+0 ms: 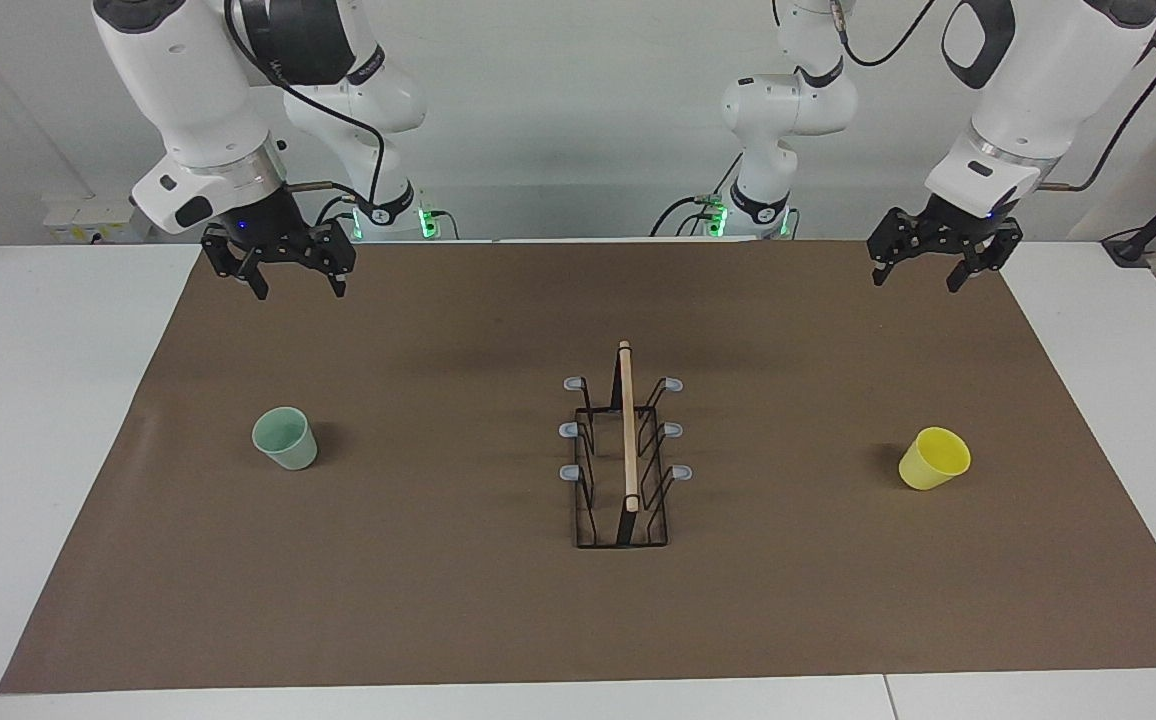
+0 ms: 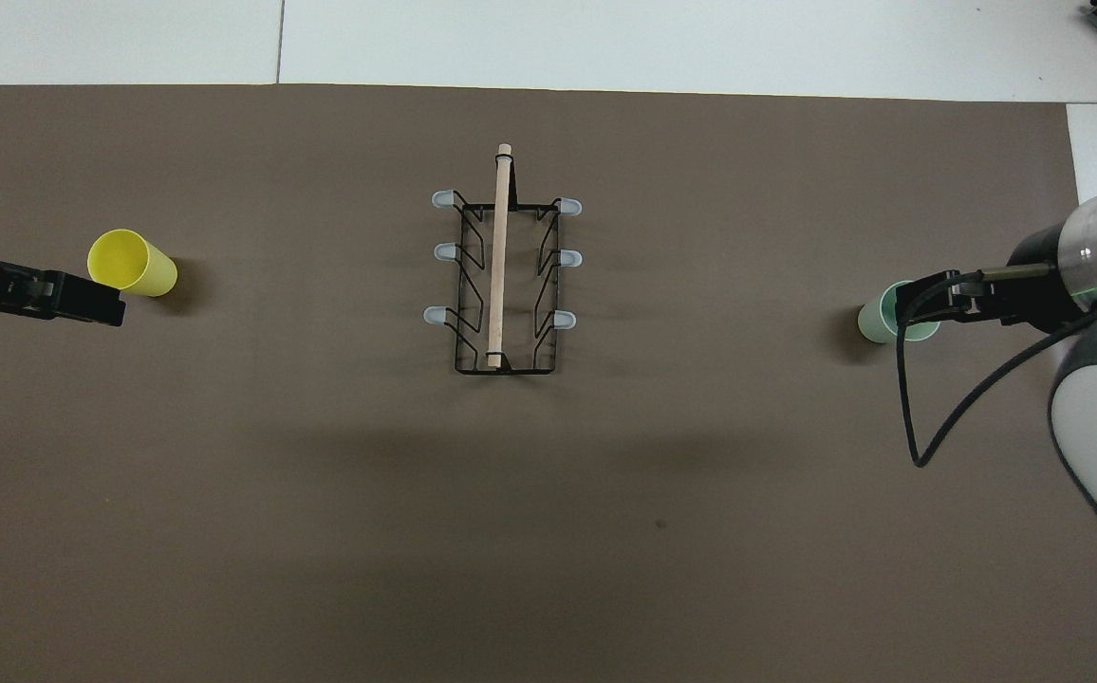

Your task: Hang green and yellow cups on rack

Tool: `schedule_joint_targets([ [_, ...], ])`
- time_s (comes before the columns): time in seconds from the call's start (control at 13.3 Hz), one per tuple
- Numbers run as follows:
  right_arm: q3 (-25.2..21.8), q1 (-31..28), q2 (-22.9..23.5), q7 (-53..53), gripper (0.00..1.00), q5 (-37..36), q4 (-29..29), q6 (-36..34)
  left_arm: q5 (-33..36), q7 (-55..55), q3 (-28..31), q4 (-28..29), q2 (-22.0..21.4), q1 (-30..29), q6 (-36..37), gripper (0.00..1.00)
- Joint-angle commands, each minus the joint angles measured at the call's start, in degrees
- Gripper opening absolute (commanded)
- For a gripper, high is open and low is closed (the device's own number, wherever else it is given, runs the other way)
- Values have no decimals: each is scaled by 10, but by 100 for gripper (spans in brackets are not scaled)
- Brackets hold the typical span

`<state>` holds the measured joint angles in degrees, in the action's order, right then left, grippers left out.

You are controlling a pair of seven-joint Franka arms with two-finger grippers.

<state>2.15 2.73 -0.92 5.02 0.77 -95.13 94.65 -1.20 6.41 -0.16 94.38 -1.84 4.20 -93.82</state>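
Rack [image 1: 624,450]: black wire, wooden top bar, six grey-tipped prongs, all bare. Mint green cup [image 1: 286,438] upright under open right gripper [image 1: 290,282]; yellow cup [image 1: 934,458] upright under open left gripper [image 1: 922,274].

White table [image 1: 58,450] under a wide brown mat [image 1: 438,600]; pale grey wall [image 1: 558,100] at far edge; soft, even light.

- The rack [image 1: 624,450] stands at the middle of the mat [image 1: 438,600] on the desk [image 1: 38,400], its bar pointing from 12 to 6 o'clock in the facing view.
- One cup [image 1: 286,438] stands at the rack's 9 o'clock in that view, toward the right arm's end, well apart.
- The other cup [image 1: 934,458] sits at 3 o'clock, toward the left arm's end, upright.
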Motion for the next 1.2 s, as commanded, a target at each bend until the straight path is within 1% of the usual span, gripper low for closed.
schedule_joint_targets([
  [0.0,0,-1,10,6,100,-2,13,-3,7,5,1,14,-15,-2,-2,100],
  [0.53,-1,-2,10,4,100,-2,13,-3,2,-8,1,13,-15,1,1,100],
  [0.75,0,-2,11,4,100,-2,13,-3,0,-23,1,5,-1,-2,1,100],
  [0.83,0,-3,11,4,100,-2,13,-3,1,-23,1,-2,11,-2,2,100],
  [0.98,-1,-7,11,3,100,-2,13,-2,3,-23,3,-37,48,-3,8,100],
  [1.13,0,-9,11,3,100,-3,13,-1,7,-24,8,-87,102,-12,20,100],
])
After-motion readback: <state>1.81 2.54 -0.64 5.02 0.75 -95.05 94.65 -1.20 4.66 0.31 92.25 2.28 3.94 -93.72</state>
